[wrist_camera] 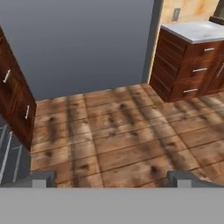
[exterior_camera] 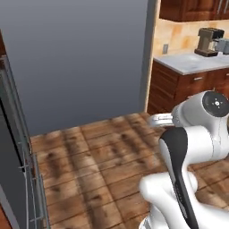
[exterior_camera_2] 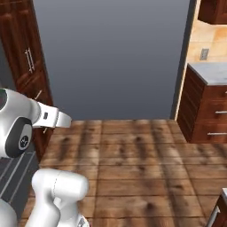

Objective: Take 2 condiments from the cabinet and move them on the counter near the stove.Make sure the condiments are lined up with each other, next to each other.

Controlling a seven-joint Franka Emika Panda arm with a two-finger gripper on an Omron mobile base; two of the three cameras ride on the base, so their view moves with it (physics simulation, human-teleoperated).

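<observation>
Folded low over the wooden floor [wrist_camera: 118, 131], white arm [exterior_camera: 188, 147] in the near foreground of both base views. Gripper [wrist_camera: 112, 177] wide open, nothing between the two dark finger tips [wrist_camera: 38, 177], pointing down at bare planks. Beyond the planks, a big flat grey wall [exterior_camera_2: 111, 53] across the middle. On the left, tall dark wooden cupboards [exterior_camera_2: 26, 66] with thin metal handles. Far right, past the grey wall's edge, the counter [exterior_camera: 192, 62], pale top over reddish-brown drawers [wrist_camera: 192, 70] with metal handles, well apart from the gripper. On that counter, a brown coffee machine [exterior_camera: 208, 41] standing upright, against a tan tiled back wall [exterior_camera: 179, 38]. Above it, the bottom edge of a wall cabinet [exterior_camera: 192, 10] in reddish-brown wood, doors closed as far as can be seen. Cannot tell where the condiments and the stove are from here.
</observation>
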